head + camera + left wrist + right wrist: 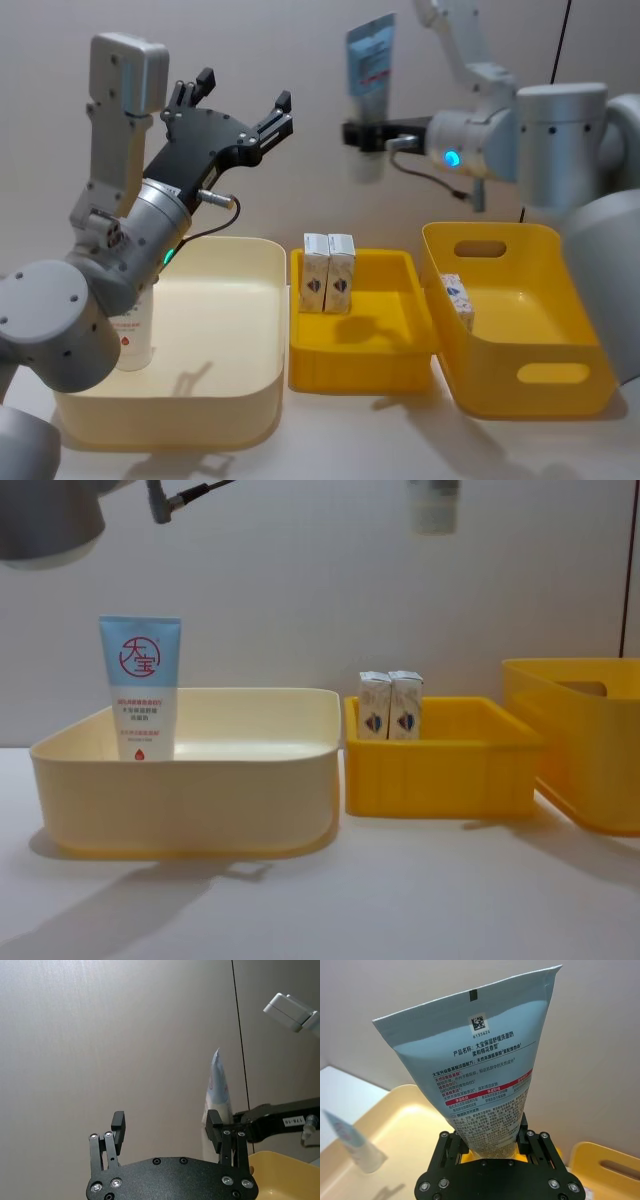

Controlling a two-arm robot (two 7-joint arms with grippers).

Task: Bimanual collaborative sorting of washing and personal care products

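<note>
**A:** Where are the grippers?

**B:** The right gripper (352,135) pinches a tube (370,75) near its cap, held upright, high above the yellow bin (410,265).

**A:** And the left?

**B:** The left gripper (245,105) is spread empty, just left of the tube, facing it.

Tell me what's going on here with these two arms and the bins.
The right gripper is shut on a pale-blue squeeze tube, holding it upright in the air above the bins. The left gripper is raised and open, facing that tube as if for a handover. Another tube stands in the cream bin, two small cartons stand side by side in the small yellow bin, and one carton lies in the large yellow bin.
</note>
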